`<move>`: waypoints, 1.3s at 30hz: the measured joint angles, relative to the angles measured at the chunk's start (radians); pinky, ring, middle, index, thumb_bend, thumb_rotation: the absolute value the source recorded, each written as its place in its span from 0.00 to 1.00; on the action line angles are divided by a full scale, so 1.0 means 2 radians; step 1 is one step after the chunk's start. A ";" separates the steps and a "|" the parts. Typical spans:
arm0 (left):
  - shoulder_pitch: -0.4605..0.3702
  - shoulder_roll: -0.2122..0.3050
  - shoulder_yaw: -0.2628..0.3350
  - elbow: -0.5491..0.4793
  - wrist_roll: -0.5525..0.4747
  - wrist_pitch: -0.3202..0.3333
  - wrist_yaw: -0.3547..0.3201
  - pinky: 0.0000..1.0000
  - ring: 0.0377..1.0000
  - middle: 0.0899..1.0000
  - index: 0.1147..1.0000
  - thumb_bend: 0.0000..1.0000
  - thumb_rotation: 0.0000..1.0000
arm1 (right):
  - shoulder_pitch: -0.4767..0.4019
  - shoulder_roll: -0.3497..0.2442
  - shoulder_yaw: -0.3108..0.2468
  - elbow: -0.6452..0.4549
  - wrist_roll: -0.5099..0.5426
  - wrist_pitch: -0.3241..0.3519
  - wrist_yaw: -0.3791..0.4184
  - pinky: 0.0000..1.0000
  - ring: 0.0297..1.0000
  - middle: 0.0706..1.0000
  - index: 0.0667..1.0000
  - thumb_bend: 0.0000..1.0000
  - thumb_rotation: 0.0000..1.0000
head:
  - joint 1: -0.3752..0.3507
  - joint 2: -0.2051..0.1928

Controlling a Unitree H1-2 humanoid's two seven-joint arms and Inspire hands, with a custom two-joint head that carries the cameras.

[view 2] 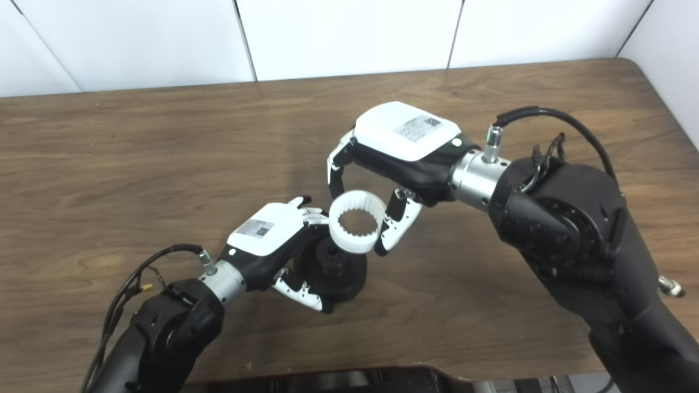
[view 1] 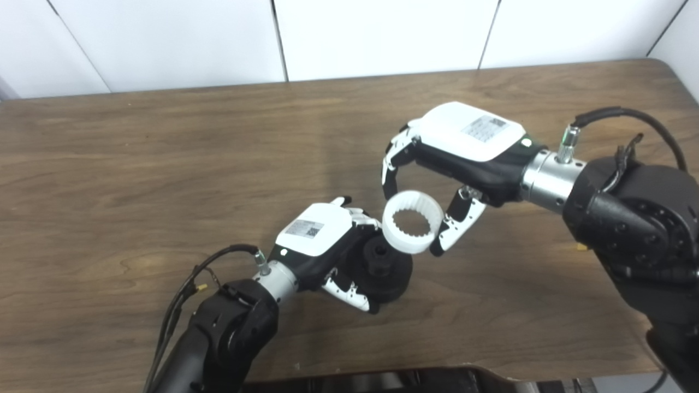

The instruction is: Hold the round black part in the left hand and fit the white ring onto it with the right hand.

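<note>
My left hand (view 1: 322, 245) is shut on the round black part (view 1: 385, 270), holding it low over the table with its raised hub facing up and to the right. My right hand (view 1: 453, 158) is shut on the white ring (view 1: 410, 221), which has a toothed inner edge. Fingers (view 1: 390, 164) pinch the ring's far side and the thumb (view 1: 456, 224) its near side. The ring hangs just above and to the right of the black part, overlapping its upper edge. In the right eye view the ring (view 2: 356, 221) sits up and to the right of the black part's hub.
The brown wooden table (view 1: 164, 164) spreads out around both hands. A white panelled wall (view 1: 349, 33) runs behind its far edge. A small yellow piece (view 1: 581, 246) lies by the right forearm. The table's near edge (view 1: 415, 368) passes below the hands.
</note>
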 measured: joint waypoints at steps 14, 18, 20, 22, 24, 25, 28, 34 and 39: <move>-0.001 -0.006 0.004 -0.002 0.003 0.002 -0.013 1.00 0.88 0.78 0.41 0.53 0.07 | 0.046 0.018 0.004 0.048 -0.003 -0.065 -0.033 0.87 0.82 0.70 0.44 0.53 0.14 | 0.005 0.003; -0.001 -0.007 0.004 -0.002 0.004 0.002 -0.013 1.00 0.88 0.78 0.41 0.53 0.07 | 0.060 0.024 0.004 0.068 -0.006 -0.071 -0.049 0.88 0.82 0.71 0.44 0.53 0.14 | 0.005 0.003; -0.001 -0.007 0.004 -0.002 0.004 0.002 -0.014 1.00 0.88 0.78 0.41 0.53 0.06 | 0.064 0.025 0.004 0.070 -0.011 -0.074 -0.055 0.89 0.82 0.71 0.44 0.53 0.14 | 0.005 0.003; -0.001 -0.008 0.004 -0.002 0.004 0.003 -0.014 1.00 0.88 0.78 0.41 0.53 0.06 | 0.066 0.027 0.004 0.072 -0.014 -0.080 -0.061 0.89 0.82 0.71 0.44 0.53 0.14 | 0.005 0.003; -0.001 -0.008 0.004 -0.002 0.004 0.002 -0.014 1.00 0.88 0.78 0.41 0.53 0.06 | 0.068 0.032 0.004 0.077 -0.016 -0.086 -0.068 0.89 0.83 0.71 0.44 0.53 0.14 | 0.004 0.002; -0.001 -0.008 0.004 -0.002 0.004 0.002 -0.014 1.00 0.88 0.78 0.41 0.53 0.06 | 0.069 0.035 0.004 0.081 -0.018 -0.087 -0.070 0.89 0.83 0.71 0.44 0.53 0.14 | 0.005 0.002; -0.001 -0.009 0.004 -0.001 0.004 0.002 -0.014 1.00 0.88 0.77 0.41 0.53 0.06 | 0.071 0.040 0.005 0.086 -0.025 -0.088 -0.074 0.89 0.83 0.71 0.44 0.53 0.14 | 0.005 0.002; -0.001 -0.011 0.004 -0.001 0.006 0.002 -0.013 1.00 0.88 0.77 0.41 0.53 0.06 | 0.071 0.051 0.011 0.086 -0.033 -0.089 -0.074 0.91 0.84 0.71 0.44 0.53 0.14 | 0.005 0.003; -0.001 -0.012 0.004 0.000 0.007 0.001 -0.013 1.00 0.88 0.77 0.41 0.53 0.06 | 0.074 0.060 0.015 0.087 -0.040 -0.097 -0.076 0.91 0.84 0.70 0.44 0.53 0.14 | 0.004 0.003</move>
